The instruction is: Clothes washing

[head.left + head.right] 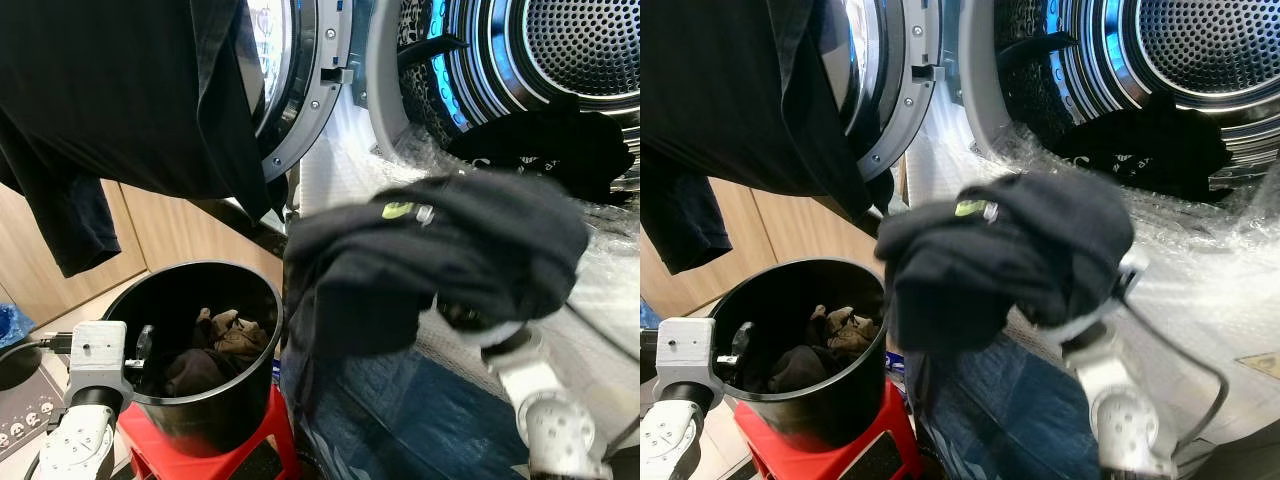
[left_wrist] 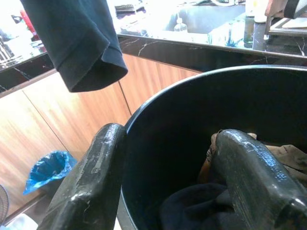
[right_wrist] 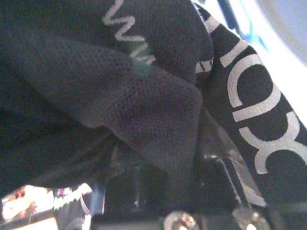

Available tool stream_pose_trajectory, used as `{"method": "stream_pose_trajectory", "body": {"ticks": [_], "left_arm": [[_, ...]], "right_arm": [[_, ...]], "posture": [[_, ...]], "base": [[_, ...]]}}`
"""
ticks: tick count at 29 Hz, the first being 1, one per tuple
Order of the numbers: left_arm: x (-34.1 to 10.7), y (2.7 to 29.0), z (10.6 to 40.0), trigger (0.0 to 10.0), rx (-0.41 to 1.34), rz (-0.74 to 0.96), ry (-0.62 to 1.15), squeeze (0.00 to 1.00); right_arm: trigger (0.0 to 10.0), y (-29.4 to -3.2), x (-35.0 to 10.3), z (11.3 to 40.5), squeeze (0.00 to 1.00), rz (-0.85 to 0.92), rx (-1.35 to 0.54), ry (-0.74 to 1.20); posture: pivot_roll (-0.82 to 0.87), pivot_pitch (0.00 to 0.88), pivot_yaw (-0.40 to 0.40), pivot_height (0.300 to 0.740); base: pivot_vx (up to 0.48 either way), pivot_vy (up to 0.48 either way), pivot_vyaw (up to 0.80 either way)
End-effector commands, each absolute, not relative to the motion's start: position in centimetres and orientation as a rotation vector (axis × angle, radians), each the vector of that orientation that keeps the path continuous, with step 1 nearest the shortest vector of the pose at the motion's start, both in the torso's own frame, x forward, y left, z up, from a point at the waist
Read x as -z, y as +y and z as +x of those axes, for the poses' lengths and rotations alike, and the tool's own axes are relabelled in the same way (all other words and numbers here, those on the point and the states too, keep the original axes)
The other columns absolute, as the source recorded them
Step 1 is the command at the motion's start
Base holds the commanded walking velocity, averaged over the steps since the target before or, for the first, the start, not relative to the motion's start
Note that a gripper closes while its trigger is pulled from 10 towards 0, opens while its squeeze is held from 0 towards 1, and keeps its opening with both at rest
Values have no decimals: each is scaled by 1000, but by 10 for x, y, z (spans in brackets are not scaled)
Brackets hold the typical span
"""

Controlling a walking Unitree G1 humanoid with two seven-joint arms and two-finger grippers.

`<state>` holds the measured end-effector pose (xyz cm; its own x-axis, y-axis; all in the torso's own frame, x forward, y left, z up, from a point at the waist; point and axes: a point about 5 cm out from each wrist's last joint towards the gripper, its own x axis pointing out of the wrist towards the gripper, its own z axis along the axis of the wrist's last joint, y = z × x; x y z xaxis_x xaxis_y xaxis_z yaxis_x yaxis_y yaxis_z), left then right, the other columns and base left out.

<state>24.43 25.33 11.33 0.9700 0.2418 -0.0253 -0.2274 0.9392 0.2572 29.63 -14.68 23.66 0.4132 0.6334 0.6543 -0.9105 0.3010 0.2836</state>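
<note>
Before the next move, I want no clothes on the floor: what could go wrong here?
The black garment is draped over the right gripper, bunched and hanging low; part may catch the washer's door rim or slip off short of the drum. A dark shirt hangs before the open door and could be dragged along. The left gripper straddles the black bucket's wall; a tug might tip it off the red stool.

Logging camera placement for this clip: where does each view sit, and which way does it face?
Left eye view: head camera, facing forward and down at the washer drum, black bucket and both arms.
Right eye view: its stereo twin, same scene shifted sideways.
Left wrist view: looks along the left gripper, jaws straddling the bucket's rim.
Right wrist view: buried in the black garment on the right gripper.
Eyes and left wrist share the bucket.
</note>
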Motion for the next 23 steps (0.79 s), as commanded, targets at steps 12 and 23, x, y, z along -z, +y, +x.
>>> {"method": "stream_pose_trajectory", "body": {"ticks": [12,23], "left_arm": [[-103,247,243,10000,-238,235,74,0],[-99,243,238,10000,-257,207,83,0]], "right_arm": [[0,-180,-343,363,0,657,-799,-688],[0,-210,-395,402,0,685,-318,-628]], "posture": [[341,0,-76,740],[342,0,-83,740]], "base": [[0,0,0],[0,0,0]]}}
